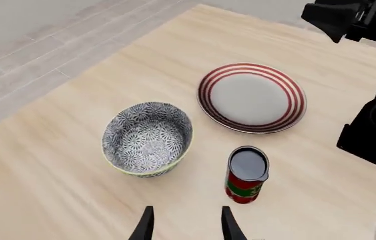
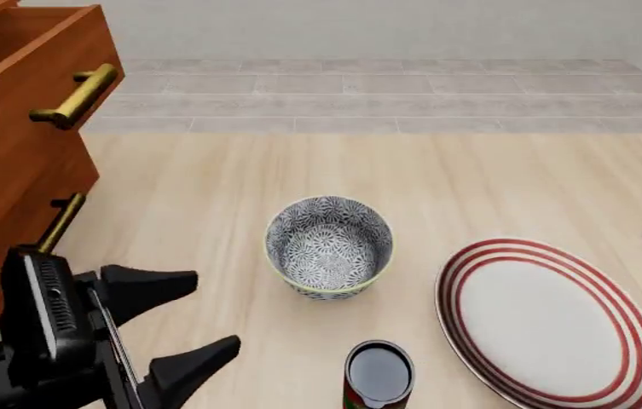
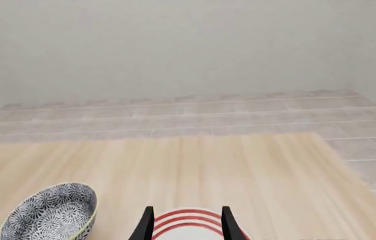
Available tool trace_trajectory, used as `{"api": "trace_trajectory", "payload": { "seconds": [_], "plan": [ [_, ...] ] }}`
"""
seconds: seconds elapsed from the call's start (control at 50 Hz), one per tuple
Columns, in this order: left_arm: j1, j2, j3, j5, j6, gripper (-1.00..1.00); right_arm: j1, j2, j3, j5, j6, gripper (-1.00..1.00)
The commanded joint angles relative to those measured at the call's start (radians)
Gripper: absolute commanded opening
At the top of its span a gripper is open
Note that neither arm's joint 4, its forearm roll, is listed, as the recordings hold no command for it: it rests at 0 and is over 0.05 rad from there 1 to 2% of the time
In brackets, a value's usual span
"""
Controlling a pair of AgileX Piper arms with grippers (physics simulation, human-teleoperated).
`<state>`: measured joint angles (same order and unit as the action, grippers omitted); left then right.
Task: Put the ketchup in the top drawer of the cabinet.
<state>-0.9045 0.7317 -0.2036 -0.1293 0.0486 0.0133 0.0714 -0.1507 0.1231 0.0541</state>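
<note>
- The cabinet (image 2: 8,162) stands at the counter's (image 2: 207,187) left edge, its top drawer (image 2: 25,60) pulled open, brass handle (image 2: 76,95) catching light.
- My left gripper (image 2: 178,319) hangs spread and empty just right of the cabinet front.
- The ketchup (image 2: 378,375), red label under a grey metal top, stands upright at the near edge, right of that gripper, between patterned bowl (image 2: 329,245) and striped plate (image 2: 548,319).
- My right gripper (image 3: 186,222), fingers parted, hovers to the right of the plate; bare wood lies beyond.

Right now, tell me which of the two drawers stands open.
The top drawer, the one with the bright brass bar handle. It juts out over the table, while the lower drawer with the darker handle sits further back.
</note>
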Motion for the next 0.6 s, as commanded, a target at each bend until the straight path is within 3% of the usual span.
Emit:
{"api": "trace_trajectory", "payload": {
  "seconds": [0.02, 0.22, 0.4, 0.52, 0.56, 0.6],
  "plan": [
    [-0.092, 0.223, 0.011, -0.175, 0.025, 1.0, -0.011, -0.07, -0.063, 0.127, 0.004, 1.0],
    [-0.138, 0.306, -0.014, -0.23, 0.027, 1.0, -0.011, -0.071, -0.059, 0.114, -0.013, 1.0],
    [-0.178, 0.453, -0.024, -0.347, 0.025, 1.0, -0.009, -0.071, -0.063, 0.111, -0.017, 1.0],
    [-0.169, 0.548, -0.036, -0.406, 0.088, 1.0, -0.013, -0.071, -0.064, 0.108, -0.021, 1.0],
    [-0.171, 0.571, -0.049, -0.408, 0.079, 1.0, -0.014, -0.071, -0.073, 0.114, 0.031, 1.0],
    [-0.177, 0.611, -0.057, -0.424, 0.079, 1.0, -0.012, -0.071, -0.089, 0.125, 0.003, 1.0]
  ]
}}
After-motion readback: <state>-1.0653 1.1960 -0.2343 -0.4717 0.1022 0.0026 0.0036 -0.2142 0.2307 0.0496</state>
